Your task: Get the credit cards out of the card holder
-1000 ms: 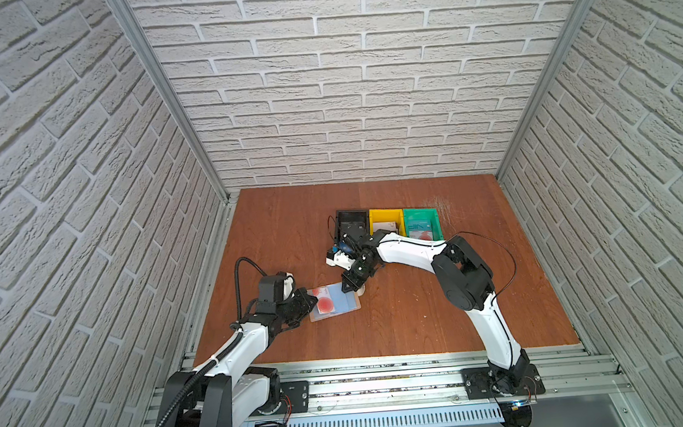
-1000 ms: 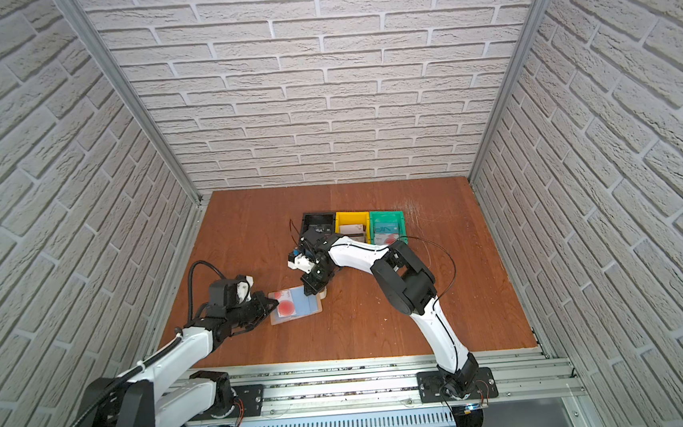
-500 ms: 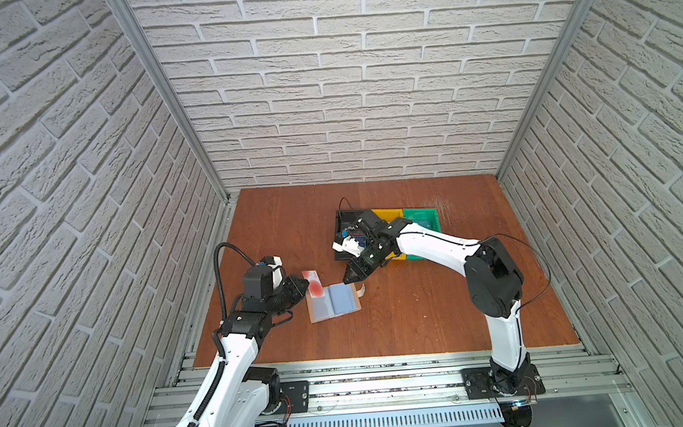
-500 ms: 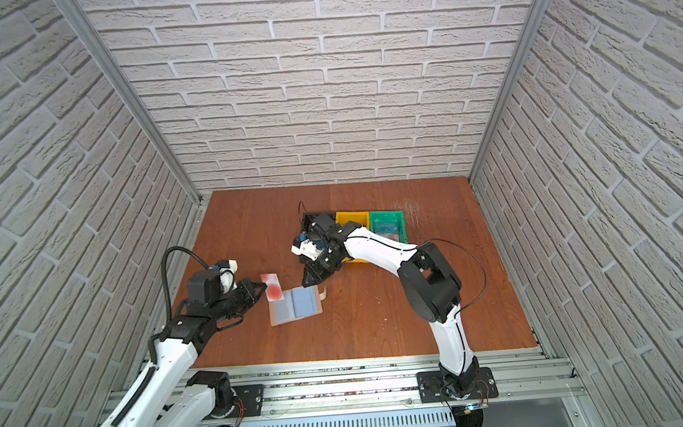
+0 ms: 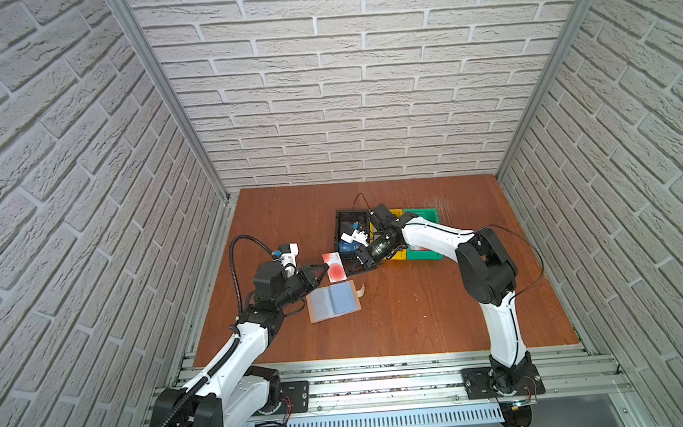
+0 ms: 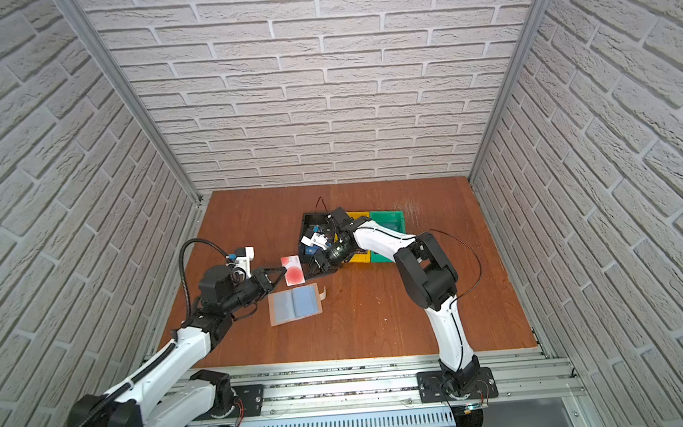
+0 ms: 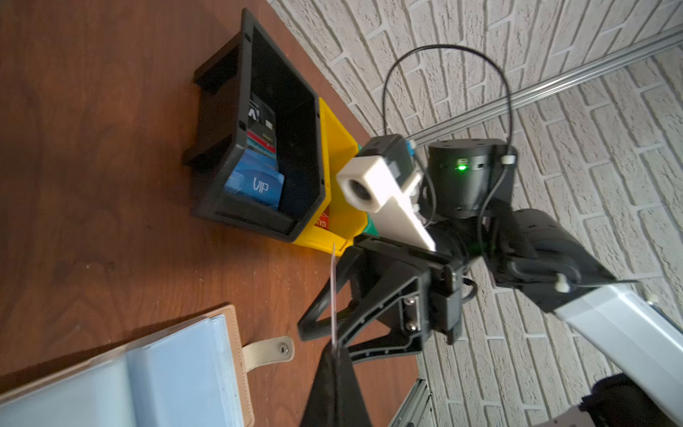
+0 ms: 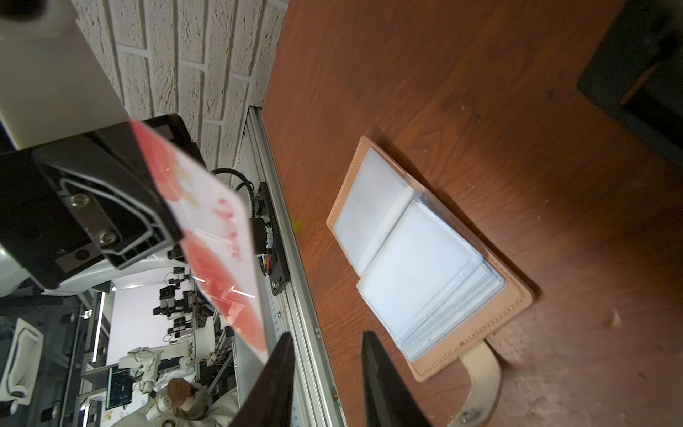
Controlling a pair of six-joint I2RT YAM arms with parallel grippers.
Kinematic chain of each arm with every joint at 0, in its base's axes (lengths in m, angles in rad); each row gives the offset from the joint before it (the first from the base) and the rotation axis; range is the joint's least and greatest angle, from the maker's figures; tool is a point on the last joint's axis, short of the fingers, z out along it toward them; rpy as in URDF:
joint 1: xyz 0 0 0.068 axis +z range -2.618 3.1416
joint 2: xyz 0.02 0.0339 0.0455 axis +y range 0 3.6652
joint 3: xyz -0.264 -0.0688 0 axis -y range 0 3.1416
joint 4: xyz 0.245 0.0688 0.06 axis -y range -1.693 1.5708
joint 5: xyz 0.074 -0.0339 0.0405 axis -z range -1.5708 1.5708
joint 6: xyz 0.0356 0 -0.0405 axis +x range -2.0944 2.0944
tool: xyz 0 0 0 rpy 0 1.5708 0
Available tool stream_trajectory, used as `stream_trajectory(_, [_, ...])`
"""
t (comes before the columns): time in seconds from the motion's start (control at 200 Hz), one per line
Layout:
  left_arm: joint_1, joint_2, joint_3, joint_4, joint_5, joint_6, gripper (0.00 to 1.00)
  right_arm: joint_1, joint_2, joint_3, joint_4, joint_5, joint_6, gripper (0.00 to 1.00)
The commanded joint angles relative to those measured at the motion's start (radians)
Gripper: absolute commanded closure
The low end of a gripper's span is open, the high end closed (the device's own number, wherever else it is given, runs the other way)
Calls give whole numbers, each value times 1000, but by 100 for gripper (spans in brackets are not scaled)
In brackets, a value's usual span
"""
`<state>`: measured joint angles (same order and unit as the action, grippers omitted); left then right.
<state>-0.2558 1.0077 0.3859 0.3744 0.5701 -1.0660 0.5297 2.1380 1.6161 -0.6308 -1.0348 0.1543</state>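
Note:
The card holder (image 5: 333,302) (image 6: 295,303) lies open on the table, its clear sleeves (image 8: 425,266) facing up and its snap tab (image 7: 268,351) sticking out. My left gripper (image 5: 322,269) (image 7: 334,349) is shut on a pale credit card with a red circle (image 5: 333,267) (image 6: 293,271) (image 8: 214,229), held off the table just behind the holder. My right gripper (image 5: 354,265) (image 8: 327,336) stands open close to the card's free end, with nothing between its fingers. A blue "VIP" card (image 7: 255,183) lies in the black bin (image 5: 342,218).
A black bin (image 7: 221,207), a yellow bin (image 7: 336,148) and a green bin (image 5: 423,216) stand in a row at the back middle. A red card (image 7: 321,222) shows in the yellow bin. Brick walls close in three sides, and an aluminium rail (image 5: 385,369) runs along the front.
My left gripper has drawn the red-circle card out of the holder and carried it up and back. The right gripper has swung over toward the card and opened.

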Motion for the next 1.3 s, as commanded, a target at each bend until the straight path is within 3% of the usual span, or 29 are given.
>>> stream_trajectory(0.0, [-3,8,1,104,16,3,100,6,-7,22,103,-80,57,68])
stream_trajectory(0.2, [-1,-5,-8,71,-1,14,100,6,-15,9,200,-91,129,68])
stream_trajectory(0.625, [52,-130,-44,-23,-29,20,100,-10,-40,10,199,-109,139,67])
stream_trajectory(1.295, [60,-109,-84,74,-16,-32,100,-13,-32,16,261,-204,199,66])
